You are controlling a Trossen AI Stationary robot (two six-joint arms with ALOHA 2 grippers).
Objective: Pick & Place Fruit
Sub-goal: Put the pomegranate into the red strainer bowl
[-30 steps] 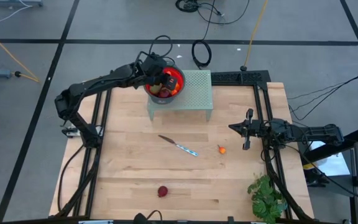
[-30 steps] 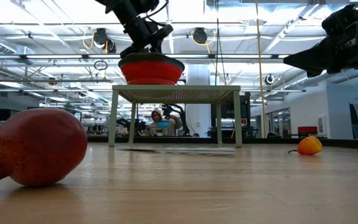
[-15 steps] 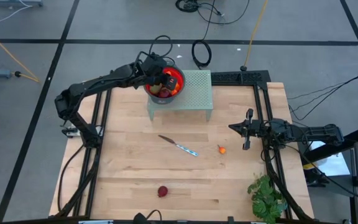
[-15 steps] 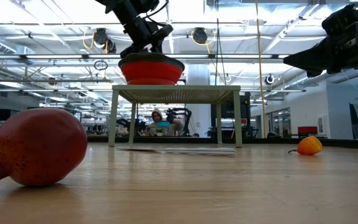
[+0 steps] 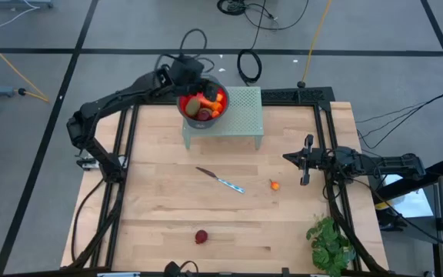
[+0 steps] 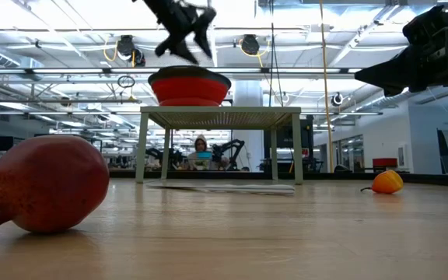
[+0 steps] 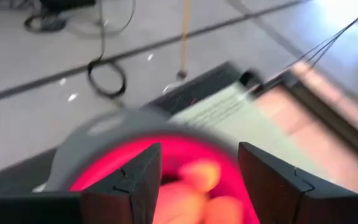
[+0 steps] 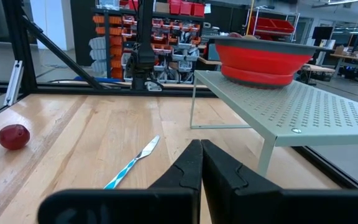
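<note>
A red bowl (image 5: 204, 104) holding several fruit pieces (image 5: 206, 106) stands on a pale green perforated stand (image 5: 241, 115) at the table's far side. My left gripper (image 5: 191, 83) hovers open just above the bowl's far-left rim, with nothing between its fingers (image 7: 199, 152). A dark red round fruit (image 5: 201, 236) lies near the table's front edge. A small orange fruit (image 5: 274, 185) lies right of centre. My right gripper (image 5: 307, 160) waits shut at the table's right side, clear of everything.
A thin silver knife with a blue handle (image 5: 221, 181) lies mid-table in front of the stand. A green leafy plant (image 5: 329, 242) sits at the near right corner. Black frame rails run along both table sides.
My left gripper has risen out of the red bowl, and its fingers have opened. The fruit pieces stay in the bowl. My right gripper has kept still.
</note>
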